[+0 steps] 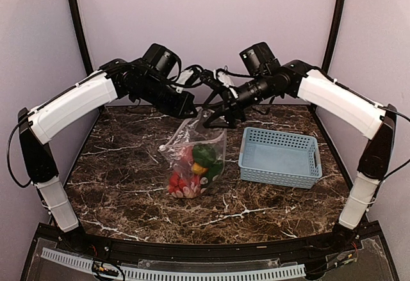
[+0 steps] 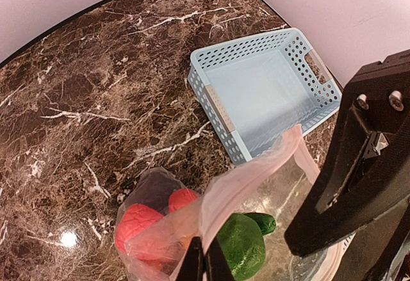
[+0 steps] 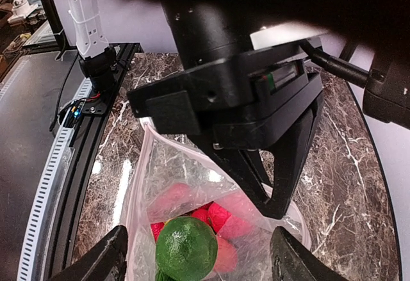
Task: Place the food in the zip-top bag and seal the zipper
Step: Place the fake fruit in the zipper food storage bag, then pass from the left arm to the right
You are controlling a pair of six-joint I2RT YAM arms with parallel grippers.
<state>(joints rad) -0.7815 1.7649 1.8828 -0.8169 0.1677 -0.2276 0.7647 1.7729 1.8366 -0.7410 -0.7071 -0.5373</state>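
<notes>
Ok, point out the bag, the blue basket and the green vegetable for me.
bag (image 1: 189, 139): top view, clear upper wall.
basket (image 1: 278, 176): top view, near slotted wall.
green vegetable (image 3: 186, 248): right wrist view, rounded top.

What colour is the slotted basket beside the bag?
The basket is light blue, clearest in the left wrist view.

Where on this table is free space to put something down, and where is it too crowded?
Free: the marble table left of the zip-top bag, the strip in front of bag and blue basket, and the basket's empty floor. Crowded: above the bag's mouth, where the left claw and right claw converge.
</notes>
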